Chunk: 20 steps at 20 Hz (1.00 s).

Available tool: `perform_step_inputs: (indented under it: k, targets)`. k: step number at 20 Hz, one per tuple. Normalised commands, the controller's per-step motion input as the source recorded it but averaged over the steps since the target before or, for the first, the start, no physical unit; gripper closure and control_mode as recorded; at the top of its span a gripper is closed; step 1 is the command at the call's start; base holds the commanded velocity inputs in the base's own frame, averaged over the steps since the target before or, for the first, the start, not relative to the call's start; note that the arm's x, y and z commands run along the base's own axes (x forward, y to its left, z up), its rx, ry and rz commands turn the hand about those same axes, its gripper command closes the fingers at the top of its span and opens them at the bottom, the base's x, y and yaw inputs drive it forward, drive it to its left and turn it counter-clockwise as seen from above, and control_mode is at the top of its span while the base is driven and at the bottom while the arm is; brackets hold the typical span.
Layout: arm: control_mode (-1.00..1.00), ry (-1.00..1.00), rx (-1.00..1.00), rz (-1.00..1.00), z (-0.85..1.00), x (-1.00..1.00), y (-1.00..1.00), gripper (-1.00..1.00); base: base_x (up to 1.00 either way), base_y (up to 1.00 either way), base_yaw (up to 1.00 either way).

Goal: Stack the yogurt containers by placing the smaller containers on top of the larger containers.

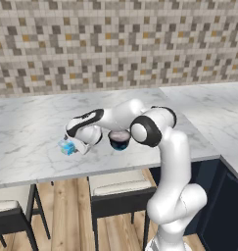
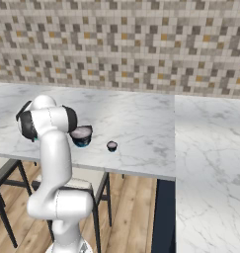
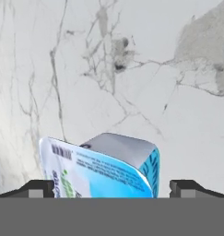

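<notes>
Light-blue boxy container (image 3: 102, 168) with white print and a barcode lies tilted on the marble counter (image 3: 132, 69), its long axis crosswise between the spread-wide gripper (image 3: 111, 188).

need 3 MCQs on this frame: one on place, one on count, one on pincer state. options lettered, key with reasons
1. Where does the light-blue boxy container sit relative to the pincer?
A. between its two fingertips
B. on top of the wide dark tub
C. on the floor by the stools

2. How many yogurt containers stand on the marble counter?
A. one
B. three
C. five

3. What state is the pincer in?
A. shut on the tiny cup
B. open, fingertips standing apart on either side of the box
C. shut on nothing

Key:
1 A: the hand view shows the box in the gap between the two fingertips.
2 B: the box, the wide dark tub and the tiny dark cup are there.
3 B: a clear gap shows between the right fingertip and the box.
</notes>
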Motion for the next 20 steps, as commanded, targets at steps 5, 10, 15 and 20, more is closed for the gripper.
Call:
perform_step_inputs:
  k: [5,10,15,20]
  targets:
    - [-1.0,0.0,0.0,0.0,-0.07,0.09,0.08,-1.0,0.0,0.0,0.0]
    - [-1.0,-0.02,0.0,0.0,-0.02,0.01,0.03,-1.0,0.0,0.0,0.0]
    - [-1.0,-0.06,0.0,0.0,-0.01,0.0,0.01,-1.0,0.0,0.0,0.0]
    - [-1.0,-0.09,-0.01,0.0,-0.03,-0.05,0.03,-1.0,0.0,0.0,0.0]
